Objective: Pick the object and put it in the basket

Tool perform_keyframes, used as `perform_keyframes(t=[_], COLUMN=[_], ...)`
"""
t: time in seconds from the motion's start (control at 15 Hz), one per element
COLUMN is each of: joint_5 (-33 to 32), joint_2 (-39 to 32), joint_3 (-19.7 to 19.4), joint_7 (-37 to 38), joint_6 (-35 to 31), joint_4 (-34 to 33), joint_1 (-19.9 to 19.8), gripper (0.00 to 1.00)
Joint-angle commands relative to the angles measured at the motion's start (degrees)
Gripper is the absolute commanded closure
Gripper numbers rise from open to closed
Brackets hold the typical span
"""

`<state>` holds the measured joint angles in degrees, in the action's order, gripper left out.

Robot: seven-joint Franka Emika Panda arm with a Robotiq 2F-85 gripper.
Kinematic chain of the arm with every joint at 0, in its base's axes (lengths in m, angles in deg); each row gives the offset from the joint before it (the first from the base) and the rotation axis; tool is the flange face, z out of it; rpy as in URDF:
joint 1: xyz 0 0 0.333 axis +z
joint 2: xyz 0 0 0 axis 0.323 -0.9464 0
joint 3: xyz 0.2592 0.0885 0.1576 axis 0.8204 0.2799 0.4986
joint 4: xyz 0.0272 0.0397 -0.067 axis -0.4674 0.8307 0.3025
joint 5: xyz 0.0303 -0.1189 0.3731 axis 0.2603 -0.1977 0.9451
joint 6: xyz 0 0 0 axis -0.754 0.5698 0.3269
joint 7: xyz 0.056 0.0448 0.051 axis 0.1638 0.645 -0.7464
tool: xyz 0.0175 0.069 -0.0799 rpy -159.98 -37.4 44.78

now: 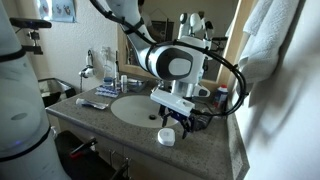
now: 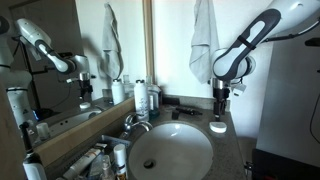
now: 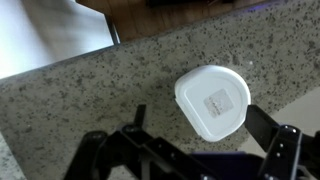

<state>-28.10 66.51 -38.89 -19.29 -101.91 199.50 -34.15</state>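
The object, a small flat round white puck (image 3: 212, 100), lies on the speckled granite counter next to the sink bowl. It shows in both exterior views (image 1: 166, 137) (image 2: 218, 127). My gripper (image 3: 203, 132) hangs just above it, open, with one finger on each side of the puck and not touching it. The gripper also shows in both exterior views (image 1: 176, 118) (image 2: 220, 106). I cannot make out a basket in any view.
The round sink bowl (image 2: 172, 152) with its faucet (image 2: 135, 122) fills the middle of the counter. White-and-blue bottles (image 2: 141, 96) stand by the mirror. A flat tray with items (image 1: 96, 100) lies beside the sink. A towel (image 2: 204, 45) hangs on the wall. The counter edge (image 3: 150, 38) is close.
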Motion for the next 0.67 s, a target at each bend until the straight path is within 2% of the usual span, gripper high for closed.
perform_keyframes(t=[0.0, 0.2, 0.6], joint_5=[2.01, 0.43, -2.15], joint_2=[-0.22, -0.6, -0.96], joint_3=[-0.51, -0.15, 0.4], joint_7=[-10.1, -13.58, -13.56], joint_6=[4.81, 6.51, 4.59], joint_4=[-0.42, -0.9, -0.86], joint_1=[0.57, 0.22, 0.21], gripper=[0.0, 0.0, 0.0])
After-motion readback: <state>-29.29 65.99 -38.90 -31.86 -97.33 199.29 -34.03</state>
